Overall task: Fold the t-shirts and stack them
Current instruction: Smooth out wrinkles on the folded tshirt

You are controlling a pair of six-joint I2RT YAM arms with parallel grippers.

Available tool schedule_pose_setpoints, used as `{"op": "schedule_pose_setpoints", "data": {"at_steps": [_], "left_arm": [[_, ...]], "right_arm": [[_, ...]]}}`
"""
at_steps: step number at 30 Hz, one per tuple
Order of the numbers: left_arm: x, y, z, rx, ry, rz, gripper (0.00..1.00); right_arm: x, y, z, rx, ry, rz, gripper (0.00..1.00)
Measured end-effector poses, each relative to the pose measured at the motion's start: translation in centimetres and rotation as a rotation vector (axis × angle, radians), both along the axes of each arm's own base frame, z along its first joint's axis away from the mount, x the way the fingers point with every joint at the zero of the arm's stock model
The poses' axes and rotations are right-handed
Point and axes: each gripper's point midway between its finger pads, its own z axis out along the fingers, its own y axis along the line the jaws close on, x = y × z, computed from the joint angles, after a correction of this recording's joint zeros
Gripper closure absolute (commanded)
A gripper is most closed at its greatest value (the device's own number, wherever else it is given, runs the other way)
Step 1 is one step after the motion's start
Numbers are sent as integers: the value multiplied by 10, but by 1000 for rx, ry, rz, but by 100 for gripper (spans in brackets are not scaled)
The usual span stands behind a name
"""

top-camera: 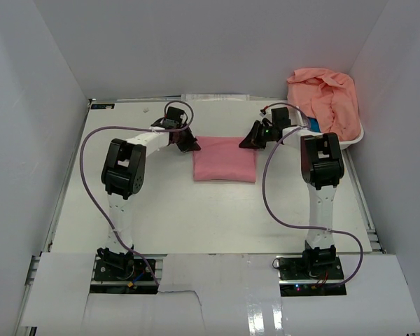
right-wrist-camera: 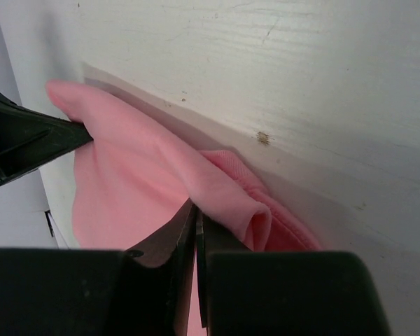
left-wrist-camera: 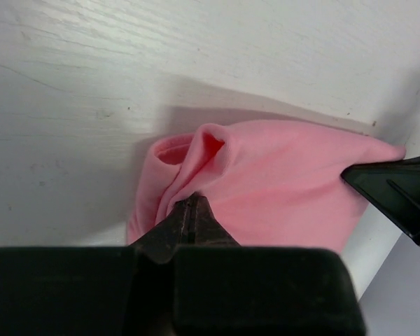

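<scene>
A folded rose-pink t-shirt (top-camera: 224, 159) lies flat in the middle of the table. My left gripper (top-camera: 193, 145) is at its far left corner, jaws shut on a pinched ridge of the cloth (left-wrist-camera: 203, 150). The left gripper's tips (left-wrist-camera: 190, 199) bite that fold. My right gripper (top-camera: 245, 142) is at the far right corner, shut on a raised roll of the same t-shirt (right-wrist-camera: 238, 199). Its tips (right-wrist-camera: 196, 206) pinch the cloth. More salmon t-shirts (top-camera: 325, 98) are heaped in a pile at the back right.
The heap sits in a white basket (top-camera: 353, 140) against the right wall. White walls close in the table on the left, back and right. The right arm's upright link (top-camera: 322, 164) stands just beside the basket.
</scene>
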Motion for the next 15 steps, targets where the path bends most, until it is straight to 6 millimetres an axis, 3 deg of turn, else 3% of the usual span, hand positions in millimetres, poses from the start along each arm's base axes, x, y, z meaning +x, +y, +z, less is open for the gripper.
{"op": "schedule_pose_setpoints", "data": {"at_steps": [5,11,15], "left_arm": [[3,5,3,24,-1,13,100],[20,5,33,39,-56,15,100],[13,5,54,36,-71,-3,100]], "right_arm": [[3,1,7,7,-10,5,92],[27,3,44,29,-104,15,92],[12,8,69,56,-138,44,92]]}}
